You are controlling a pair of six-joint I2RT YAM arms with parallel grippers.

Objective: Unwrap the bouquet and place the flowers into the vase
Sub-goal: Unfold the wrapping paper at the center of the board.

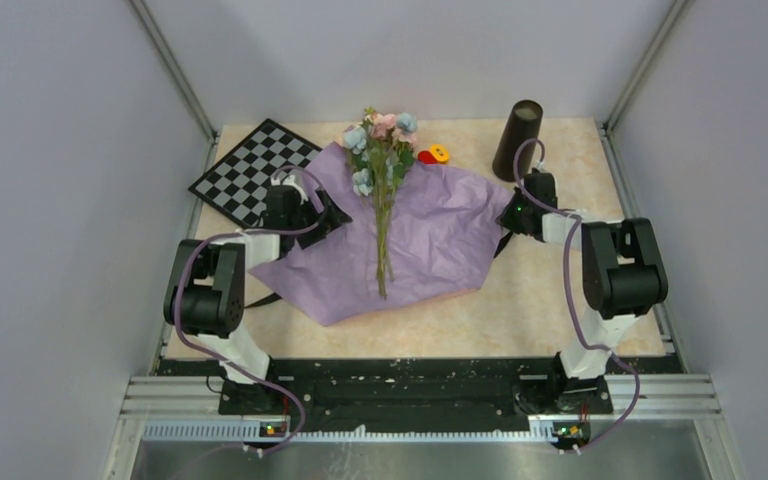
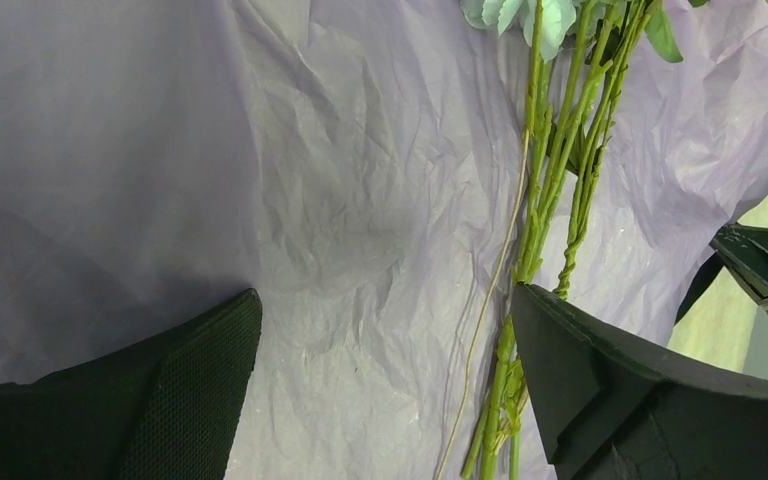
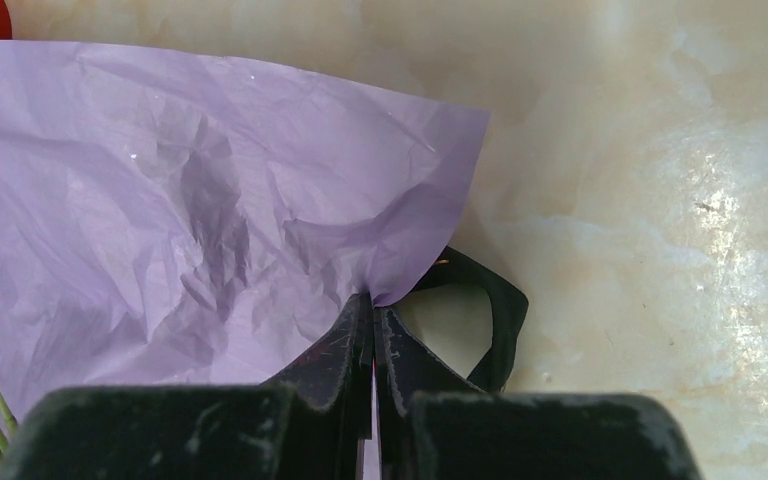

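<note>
The bouquet's paper (image 1: 430, 240) lies spread open on the table, lilac side up. The flowers (image 1: 385, 180) rest along its middle, blooms toward the back and thin green stems (image 2: 545, 200) pointing to the near side. My left gripper (image 2: 385, 300) hovers open over the paper's left half, its right finger close beside the stems with only crinkled paper (image 2: 360, 150) between the jaws. My right gripper (image 3: 373, 300) is shut on the paper's right edge (image 3: 210, 200), beside a loop of black ribbon (image 3: 505, 310). The dark vase (image 1: 518, 140) stands upright at the back right, behind the right gripper (image 1: 508, 215).
A black-and-white checkered board (image 1: 252, 170) lies at the back left, partly behind the left arm. A small red-and-yellow block (image 1: 433, 154) sits between the blooms and the vase. Grey walls enclose the table on three sides.
</note>
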